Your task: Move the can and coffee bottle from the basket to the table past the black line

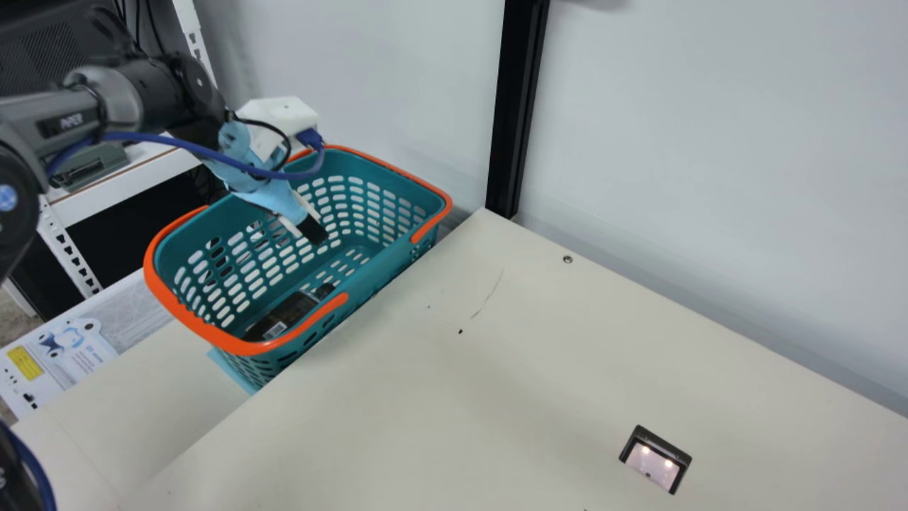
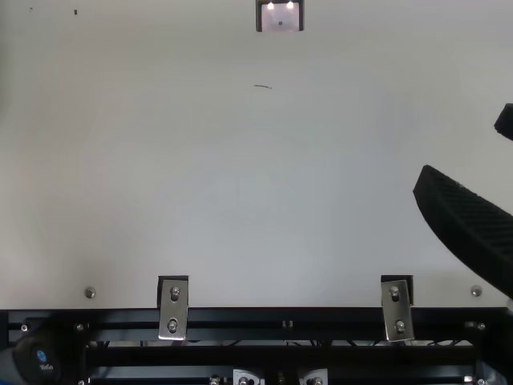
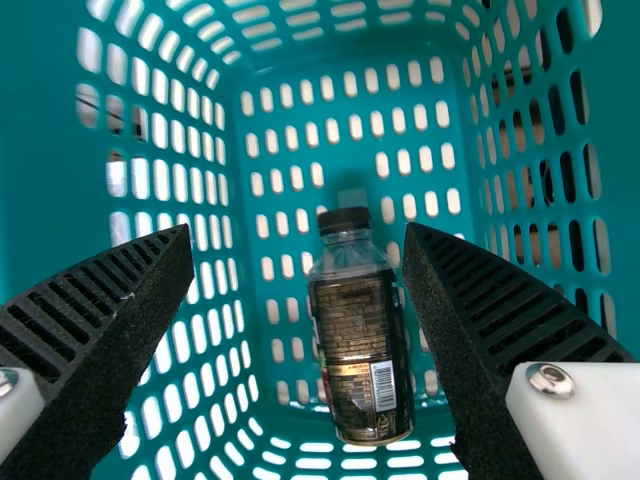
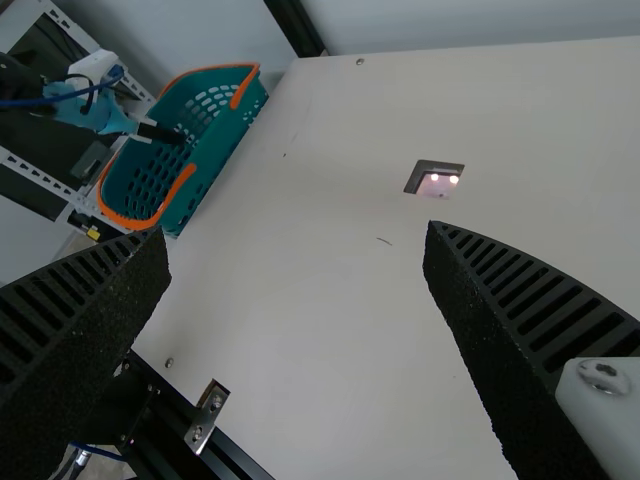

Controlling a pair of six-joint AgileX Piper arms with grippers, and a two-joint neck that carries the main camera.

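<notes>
In the basket (image 1: 386,266): bottle (image 3: 365,340), room beyond its cap (image 3: 343,220)
Left gripper (image 1: 312,231): spread, inside rim (image 1: 213,336)
Right gripper (image 2: 461,148): spread, above table (image 2: 240,192)

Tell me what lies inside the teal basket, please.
A dark bottle with a black cap lies on the basket's slotted floor. The patch directly beneath is covered and cannot be seen.
</notes>
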